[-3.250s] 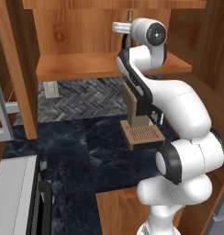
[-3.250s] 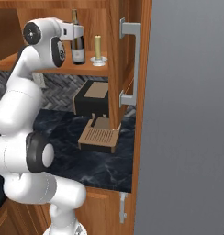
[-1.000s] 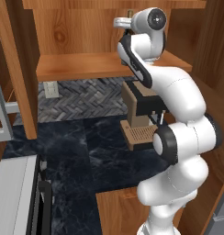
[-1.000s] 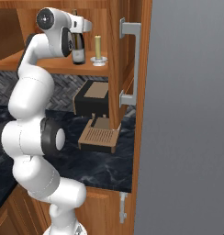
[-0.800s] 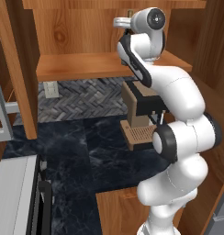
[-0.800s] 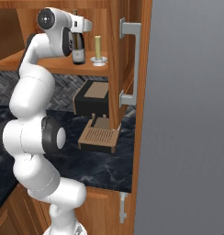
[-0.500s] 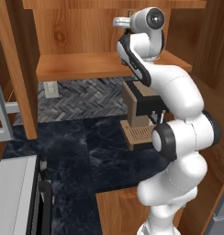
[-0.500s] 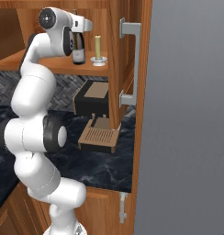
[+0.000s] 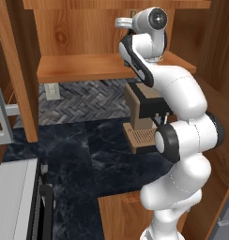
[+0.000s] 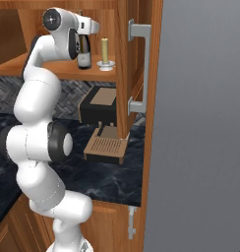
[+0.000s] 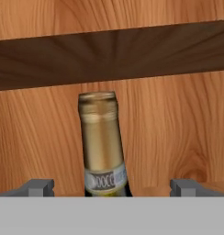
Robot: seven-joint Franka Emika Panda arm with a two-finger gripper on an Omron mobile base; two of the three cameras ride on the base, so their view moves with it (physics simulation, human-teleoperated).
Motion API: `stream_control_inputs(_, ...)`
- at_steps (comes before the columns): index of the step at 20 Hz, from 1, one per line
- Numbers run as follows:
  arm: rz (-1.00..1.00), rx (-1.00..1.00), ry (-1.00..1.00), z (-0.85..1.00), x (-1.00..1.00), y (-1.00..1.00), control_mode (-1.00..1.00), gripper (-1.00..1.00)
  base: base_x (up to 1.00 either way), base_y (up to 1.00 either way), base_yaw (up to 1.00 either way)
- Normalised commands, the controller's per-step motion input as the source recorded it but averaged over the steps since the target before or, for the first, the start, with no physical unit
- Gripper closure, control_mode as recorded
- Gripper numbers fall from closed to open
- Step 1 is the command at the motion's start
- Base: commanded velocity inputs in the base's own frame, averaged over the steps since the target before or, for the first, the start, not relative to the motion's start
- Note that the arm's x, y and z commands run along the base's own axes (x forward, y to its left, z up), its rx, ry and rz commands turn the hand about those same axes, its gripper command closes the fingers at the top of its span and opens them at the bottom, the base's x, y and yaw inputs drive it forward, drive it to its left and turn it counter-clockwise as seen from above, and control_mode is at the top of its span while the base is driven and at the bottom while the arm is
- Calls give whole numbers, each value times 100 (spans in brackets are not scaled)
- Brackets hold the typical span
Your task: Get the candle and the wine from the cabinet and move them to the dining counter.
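Currently logged: wine (image 10: 83, 51), upright on the wooden shelf (image 10: 63, 74) of the cabinet (image 10: 123, 59), left of the candle (image 10: 105, 54), which stands on the same shelf, near but apart. Fingers (image 11: 109, 187) spread wide, one tip on each side of the bottle's gold-foiled neck in the hand view, gripping nothing; contact not evident. Below the shelf: a brown coffee machine (image 10: 100, 109) on the dark marble surface (image 9: 88, 154), backed by herringbone tiles (image 9: 83, 96).
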Motion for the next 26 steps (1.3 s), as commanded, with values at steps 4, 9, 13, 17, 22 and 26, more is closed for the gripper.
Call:
stream_control_inputs(4, 0, 0, 1, -3, 3, 1, -100, -100, 0, 0, 0)
stream_control_inputs(9, 0, 0, 0, -4, 2, 2, -100, -100, 0, 0, 0)
stream_control_inputs(13, 0, 0, 1, -5, 2, 3, -100, -100, 0, 0, 0)
stream_control_inputs(17, 0, 0, 1, -5, 2, 3, -100, -100, 0, 0, 0)
stream_control_inputs(22, 0, -1, 1, -6, 2, 6, -100, 100, 0, 0, 0)
stream_control_inputs(26, 0, -1, 2, -3, 5, 3, -100, 100, 0, 0, 0)
